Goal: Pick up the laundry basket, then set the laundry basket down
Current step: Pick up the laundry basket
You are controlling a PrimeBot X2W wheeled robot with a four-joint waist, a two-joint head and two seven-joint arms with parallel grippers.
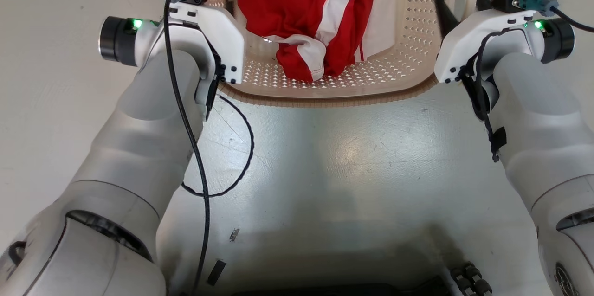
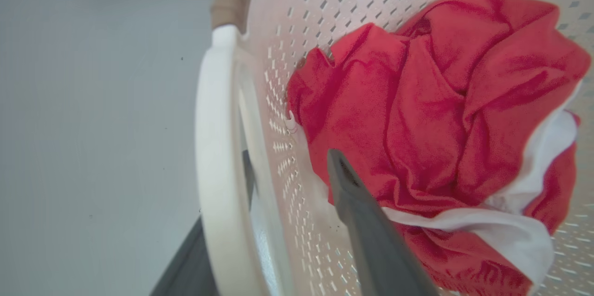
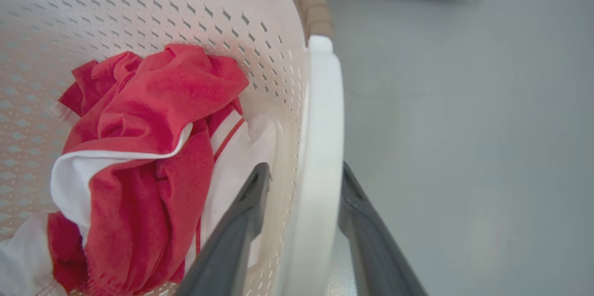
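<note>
The left gripper [image 2: 290, 157] stands open: one dark finger is inside the cream-white perforated plastic laundry basket [image 1: 325, 99], clear of its wall, and the other is outside the white loop handle [image 2: 213, 147]. The basket lies close ahead on the pale grey floor [image 1: 348, 157], between both arms, and contains a crumpled red-and-white garment [image 1: 315, 3]. The right gripper [image 3: 304, 168] straddles the right-hand loop handle [image 3: 320, 124] — fingers close on either side — but clamping cannot be confirmed.
</note>
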